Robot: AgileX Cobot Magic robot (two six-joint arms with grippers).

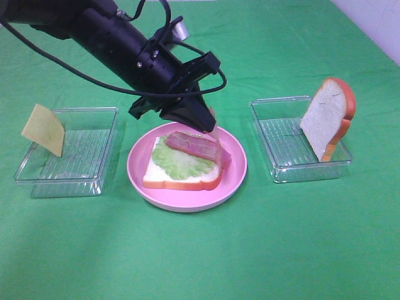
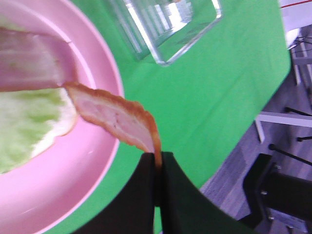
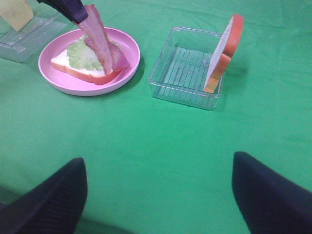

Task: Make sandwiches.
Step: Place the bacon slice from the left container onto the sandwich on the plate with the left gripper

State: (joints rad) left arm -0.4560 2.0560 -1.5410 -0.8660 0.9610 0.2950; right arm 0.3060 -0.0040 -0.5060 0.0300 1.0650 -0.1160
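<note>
Pink bacon strip (image 2: pixel 117 117) is pinched by its end in the left gripper (image 2: pixel 158 158), trailing onto the lettuce (image 1: pixel 178 164) on the plate (image 1: pixel 187 201). I'd lay it flat before letting go. Right gripper (image 3: pixel 158 163) gapes wide, empty.

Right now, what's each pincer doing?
Left pincer: closed on a bacon strip.
Right pincer: open, holding nothing.

In the middle, lying flat: white toy bread slice with orange-brown crust (image 1: pixel 164 182), pale green lettuce leaf (image 1: pixel 178 161) on it, one reddish-pink bacon strip (image 1: pixel 195 145) flat on top. Second bacon strip (image 2: pixel 117 116) hanging slanted, top end pinched in black left gripper (image 2: pixel 158 157). At right, second bread slice (image 1: pixel 325 119) standing on edge. At left, yellow cheese slice (image 1: pixel 44 130), leaning.
</note>
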